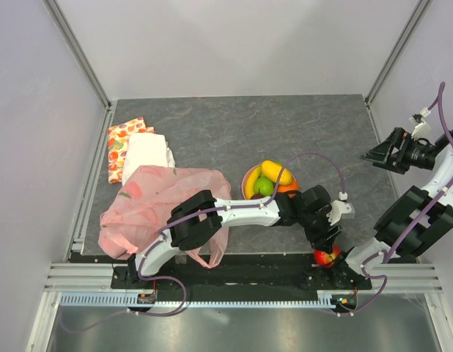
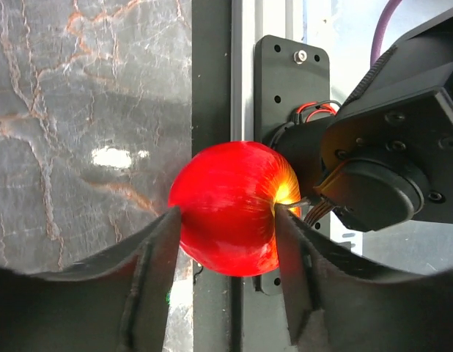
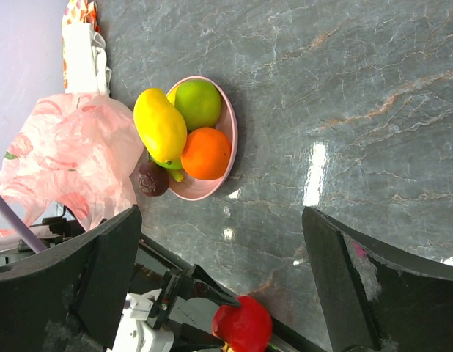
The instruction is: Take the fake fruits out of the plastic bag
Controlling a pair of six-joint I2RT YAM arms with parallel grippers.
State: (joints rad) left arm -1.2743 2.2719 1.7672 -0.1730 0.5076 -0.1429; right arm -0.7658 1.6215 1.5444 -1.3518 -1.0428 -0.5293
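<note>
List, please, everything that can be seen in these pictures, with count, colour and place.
plastic bag: 1, pale pink, left part of the table
plate: 1, pink, middle of the table, holds fruits
mango: 1, yellow, on the plate
green apple: 1 in plain sight, on the plate
orange: 1, orange, on the plate
plum: 1, dark, plate's rim, bag side
red apple: 1, near edge
printed cloth: 1, fruit pattern, far left
white cloth: 1, beside it
table: 1, dark grey, marbled
left gripper: fingers flank the red apple
right gripper: open, empty, raised at the right
</note>
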